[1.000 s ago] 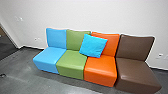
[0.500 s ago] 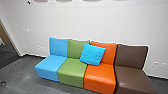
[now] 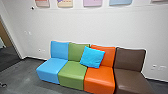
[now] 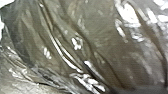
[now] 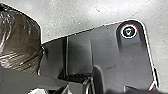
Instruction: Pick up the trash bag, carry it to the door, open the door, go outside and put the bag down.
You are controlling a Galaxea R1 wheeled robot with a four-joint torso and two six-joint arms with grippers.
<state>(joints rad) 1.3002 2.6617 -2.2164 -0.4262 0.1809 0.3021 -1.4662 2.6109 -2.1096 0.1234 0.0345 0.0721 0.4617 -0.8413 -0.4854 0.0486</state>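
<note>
- Nearest, the brown trash bag [image 4: 105, 47] bulges large at the left wrist and also shows at the robot's base in the right wrist view; how far it is off the floor [image 3: 26, 72] cannot be told
- Whether the left pincer is clamped on it, or how the right pincer stands, I cannot tell
- The step in hand looks like the carry: best to keep the arms quiet, turn gently so the thin film neither swings nor rubs on the base, and give the row of seats [image 3: 71, 73] ample room
- The blue cushion [image 3: 92, 58] leans where it did, over the green and orange seats; the row sits lower in the head view than a second ago because the camera has moved
- Farther back, more wall [image 3: 100, 27] has come in, with coloured sheets [image 3: 92, 2] that were out of view at first
- The opening [image 3: 7, 56] beyond the blue seat may or may not be the way out
</note>
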